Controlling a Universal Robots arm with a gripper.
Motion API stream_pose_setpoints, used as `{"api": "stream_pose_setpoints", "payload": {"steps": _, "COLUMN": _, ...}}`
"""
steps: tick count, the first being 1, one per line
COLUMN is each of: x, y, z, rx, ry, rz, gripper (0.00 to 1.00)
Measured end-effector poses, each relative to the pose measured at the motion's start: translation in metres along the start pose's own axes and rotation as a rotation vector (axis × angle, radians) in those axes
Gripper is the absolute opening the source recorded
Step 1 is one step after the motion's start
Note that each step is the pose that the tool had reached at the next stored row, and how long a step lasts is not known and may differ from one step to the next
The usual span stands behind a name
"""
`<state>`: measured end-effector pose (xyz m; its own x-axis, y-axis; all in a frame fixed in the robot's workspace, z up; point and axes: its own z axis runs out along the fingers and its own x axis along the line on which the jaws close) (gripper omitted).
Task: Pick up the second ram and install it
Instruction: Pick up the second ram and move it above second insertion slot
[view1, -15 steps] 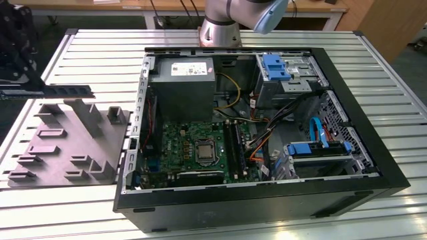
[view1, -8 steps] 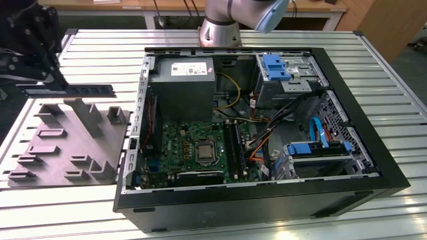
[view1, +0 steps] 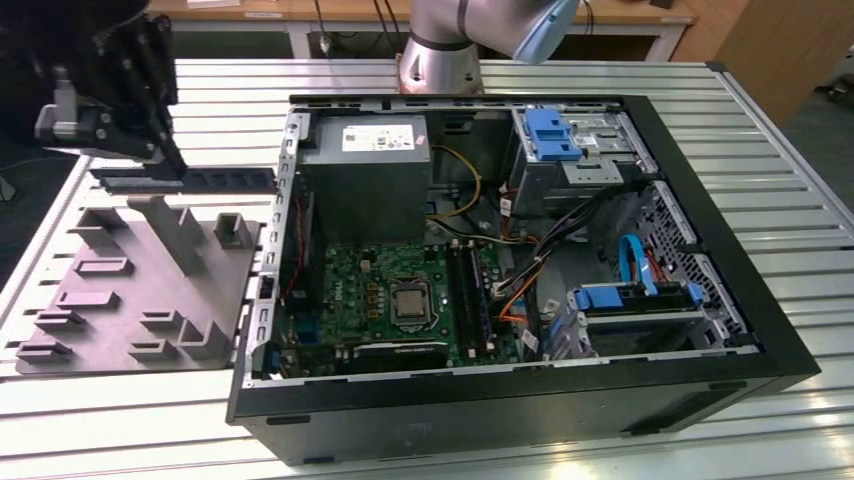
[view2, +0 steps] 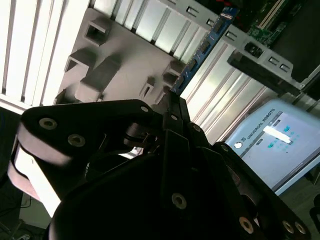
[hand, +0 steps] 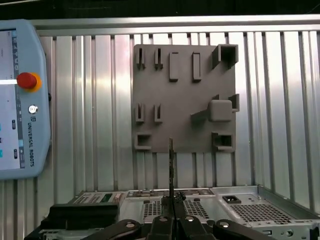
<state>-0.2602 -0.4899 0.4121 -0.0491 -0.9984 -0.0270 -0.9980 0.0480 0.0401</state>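
My gripper (view1: 158, 172) hangs over the far end of the grey moulded tray (view1: 100, 300), at the exterior view's left, and is shut on the second ram (view1: 214, 180). The dark stick is held level and pokes out toward the open computer case (view1: 534, 395). In the first wrist view the second ram (hand: 171, 165) shows edge-on, rising from between the fingers (hand: 161, 222) with the tray (hand: 185, 65) behind it. In the second wrist view the stick (view2: 200, 52) runs away from the dark gripper body. The black memory sockets (view1: 467, 290) lie on the green motherboard, right of the processor socket.
The case lies on its side on the slatted metal table (view1: 747, 120). Inside are a grey power supply (view1: 363, 175), blue-clipped drive bays (view1: 554, 135) and loose cables. The arm's base (view1: 441, 60) stands behind the case. A teach pendant (hand: 20, 100) lies beside the tray.
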Motion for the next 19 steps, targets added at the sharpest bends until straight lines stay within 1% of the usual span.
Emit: {"api": "stream_pose_setpoints", "payload": {"steps": 19, "x": -0.0042, "y": -0.0864, "z": -0.0029, "rx": 0.0, "ry": 0.0, "rz": 0.0, "gripper": 0.12}}
